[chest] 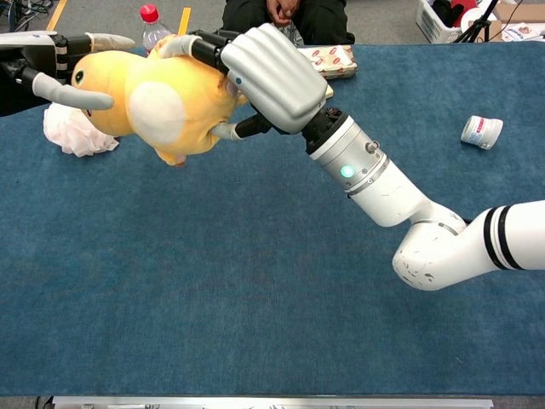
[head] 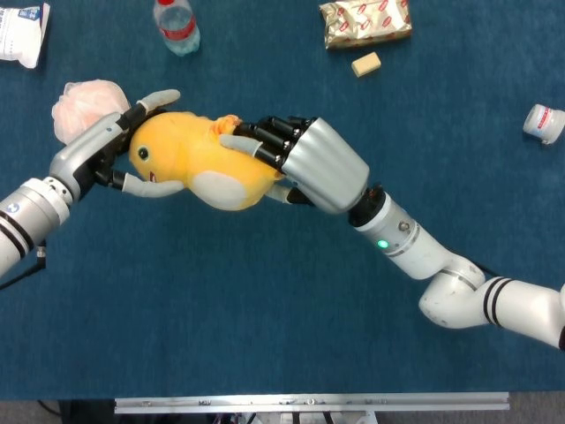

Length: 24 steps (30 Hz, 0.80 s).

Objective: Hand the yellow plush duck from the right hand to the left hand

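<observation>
Yellow plush duck held aloft upper left of frame, gripped at the tail end by right hand, head cradled between spread fingers of left hand; no legible writing on bottle or packet.

Yellow plush duck lies sideways aloft, white belly showing.

A clear plastic water bottle with a red cap and red label stands on the dark blue cloth-covered table near its far edge. A shiny red-and-white foil snack packet lies further right, a small tan block just beside it. A small white jar lies on its side at the right. A pale pink crumpled cloth ball sits at the left, a white-and-blue printed pouch in the far left corner.
</observation>
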Each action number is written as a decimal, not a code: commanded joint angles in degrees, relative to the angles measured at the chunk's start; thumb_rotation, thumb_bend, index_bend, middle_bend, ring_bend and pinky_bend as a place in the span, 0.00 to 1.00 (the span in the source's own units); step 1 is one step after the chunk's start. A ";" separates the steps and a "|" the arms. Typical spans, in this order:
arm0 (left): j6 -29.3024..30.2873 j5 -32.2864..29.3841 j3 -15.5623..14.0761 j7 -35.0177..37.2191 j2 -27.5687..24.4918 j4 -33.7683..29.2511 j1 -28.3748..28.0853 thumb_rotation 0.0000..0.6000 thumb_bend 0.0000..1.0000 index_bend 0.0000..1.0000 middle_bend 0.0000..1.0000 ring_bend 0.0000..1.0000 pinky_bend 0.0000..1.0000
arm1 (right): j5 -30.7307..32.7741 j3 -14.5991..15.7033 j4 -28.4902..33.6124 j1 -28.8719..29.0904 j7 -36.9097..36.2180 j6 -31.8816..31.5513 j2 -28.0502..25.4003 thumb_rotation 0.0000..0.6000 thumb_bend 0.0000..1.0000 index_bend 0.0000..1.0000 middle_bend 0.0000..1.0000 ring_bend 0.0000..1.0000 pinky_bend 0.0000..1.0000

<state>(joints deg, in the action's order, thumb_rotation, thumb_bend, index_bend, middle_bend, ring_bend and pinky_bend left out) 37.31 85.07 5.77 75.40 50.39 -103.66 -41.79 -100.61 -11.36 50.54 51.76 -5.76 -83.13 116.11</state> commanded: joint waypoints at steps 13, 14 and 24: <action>-2.66 7.39 -2.51 14.84 0.03 0.96 -3.08 1.00 0.17 0.00 0.00 0.00 0.24 | 0.92 -0.47 -2.68 2.09 0.70 -0.58 1.96 1.00 0.51 0.65 0.56 0.60 0.74; -2.62 7.89 -2.87 15.57 0.08 1.12 -3.41 1.00 0.17 0.00 0.00 0.00 0.26 | 1.09 -0.52 -2.94 2.24 0.80 -0.46 2.16 1.00 0.51 0.65 0.56 0.60 0.74; -3.01 6.68 -4.50 18.19 0.61 1.29 -5.33 1.00 0.17 0.16 0.12 0.20 0.56 | 2.33 -0.89 -5.74 3.58 0.22 -0.03 4.40 1.00 0.51 0.65 0.56 0.60 0.74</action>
<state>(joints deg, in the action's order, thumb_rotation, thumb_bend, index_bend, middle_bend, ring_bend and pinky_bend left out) 34.48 92.28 1.38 93.57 50.84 -102.37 -46.89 -98.38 -12.24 44.91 55.25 -5.42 -83.15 120.38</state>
